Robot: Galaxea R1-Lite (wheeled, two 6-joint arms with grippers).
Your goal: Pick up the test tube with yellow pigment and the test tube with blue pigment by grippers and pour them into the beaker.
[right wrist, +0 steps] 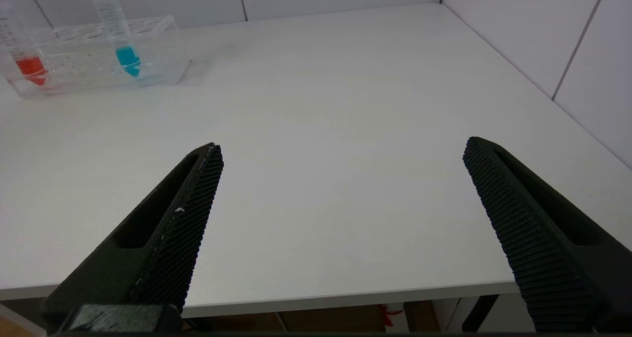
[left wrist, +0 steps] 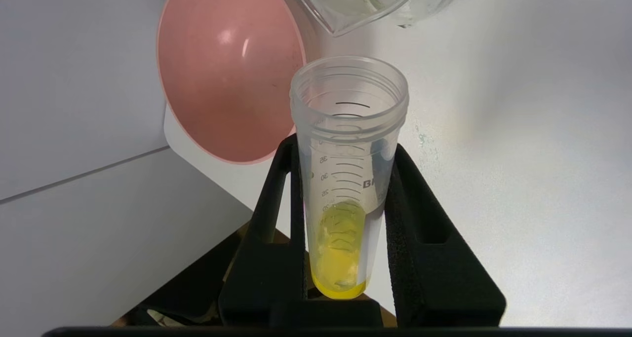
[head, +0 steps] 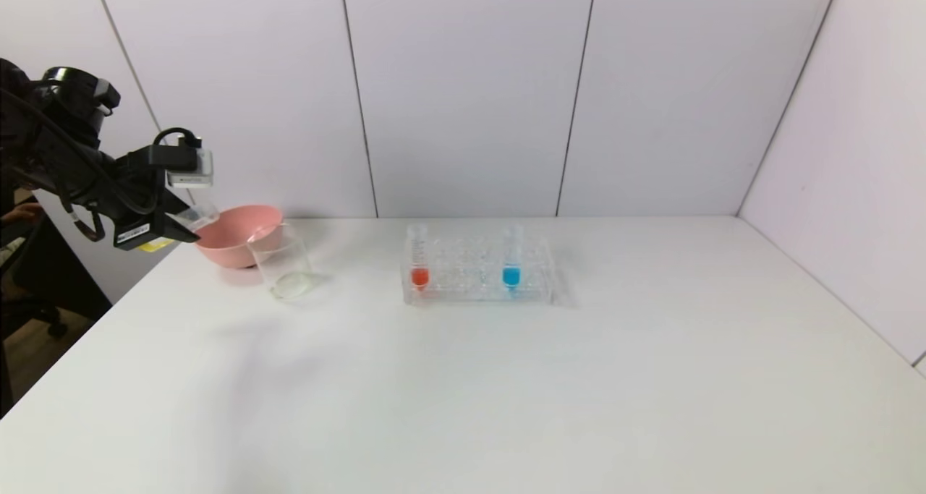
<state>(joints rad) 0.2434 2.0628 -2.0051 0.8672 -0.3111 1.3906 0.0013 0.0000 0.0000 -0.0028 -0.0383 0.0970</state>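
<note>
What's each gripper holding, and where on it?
Left gripper clamps the yellow test tube at mid-body, below its open rim. Right gripper is open and holds nothing.

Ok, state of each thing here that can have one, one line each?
Yellow test tube: uncapped, clamped in left gripper, tipped, yellow liquid still inside.
Blue test tube: upright in rack, uncapped, liquid inside.
Red test tube: upright in rack, liquid inside.
Beaker: upright on table, looks empty.
Pink bowl: upright, empty.
Rack: two tubes in it.
Right gripper: open, empty, above table.
</note>
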